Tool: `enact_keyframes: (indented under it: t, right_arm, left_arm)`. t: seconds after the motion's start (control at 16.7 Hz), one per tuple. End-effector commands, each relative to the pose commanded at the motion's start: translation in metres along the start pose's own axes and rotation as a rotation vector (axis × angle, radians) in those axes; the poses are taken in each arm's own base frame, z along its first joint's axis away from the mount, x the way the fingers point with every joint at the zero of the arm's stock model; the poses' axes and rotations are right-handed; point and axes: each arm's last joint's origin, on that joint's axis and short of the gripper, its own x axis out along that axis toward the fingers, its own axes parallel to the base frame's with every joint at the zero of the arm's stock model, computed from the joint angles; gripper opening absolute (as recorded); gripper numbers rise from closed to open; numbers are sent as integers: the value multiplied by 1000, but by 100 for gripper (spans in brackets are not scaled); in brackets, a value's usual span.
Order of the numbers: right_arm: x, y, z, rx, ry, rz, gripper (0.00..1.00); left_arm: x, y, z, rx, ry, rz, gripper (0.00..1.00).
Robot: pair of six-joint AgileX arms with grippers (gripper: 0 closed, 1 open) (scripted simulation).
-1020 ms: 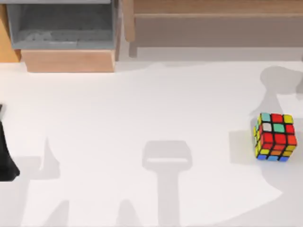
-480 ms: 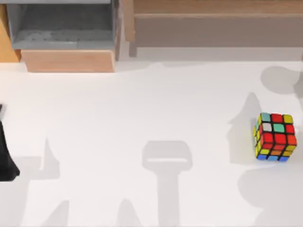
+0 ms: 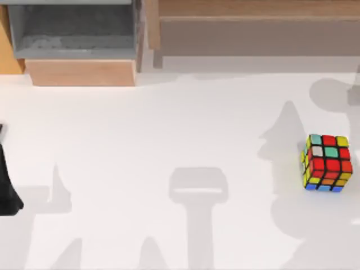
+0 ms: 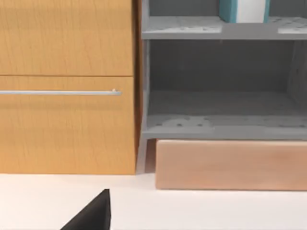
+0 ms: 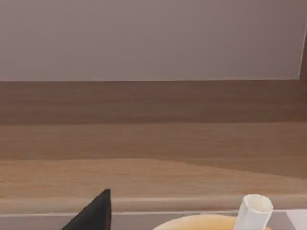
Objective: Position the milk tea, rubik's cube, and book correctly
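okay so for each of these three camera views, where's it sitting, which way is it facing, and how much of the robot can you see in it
Top view: above the table, looking down at the rubik's cube near the right edge; a dark piece of the left arm shows at the left edge.
Left wrist view: on the left arm, facing the wooden cabinet and grey shelf; one dark claw finger shows.
Right wrist view: on the right arm, facing a wooden panel, a yellowish cup top with a straw sticking up above it; one claw finger shows.
Shared: top and left wrist views both show the grey shelf.
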Motion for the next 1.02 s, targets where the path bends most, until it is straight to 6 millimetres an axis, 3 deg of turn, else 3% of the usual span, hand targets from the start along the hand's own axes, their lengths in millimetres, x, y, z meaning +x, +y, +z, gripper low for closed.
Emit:
enact_keyframes:
  t: [0.3,0.6,0.78,1.02]
  right_arm:
    - [48,14,41,72,17,-7,100]
    - [87,56,73,180,267,10,100]
    - [89,93,77,219,547,25,100]
    - [64,133,62,207,993,5,100]
  left_arm:
    - [0,0,0,0,0,0,100]
    - [0,0,0,0,0,0,100]
    - [0,0,0,0,0,0,100]
    - [0,0,0,0,0,0,100]
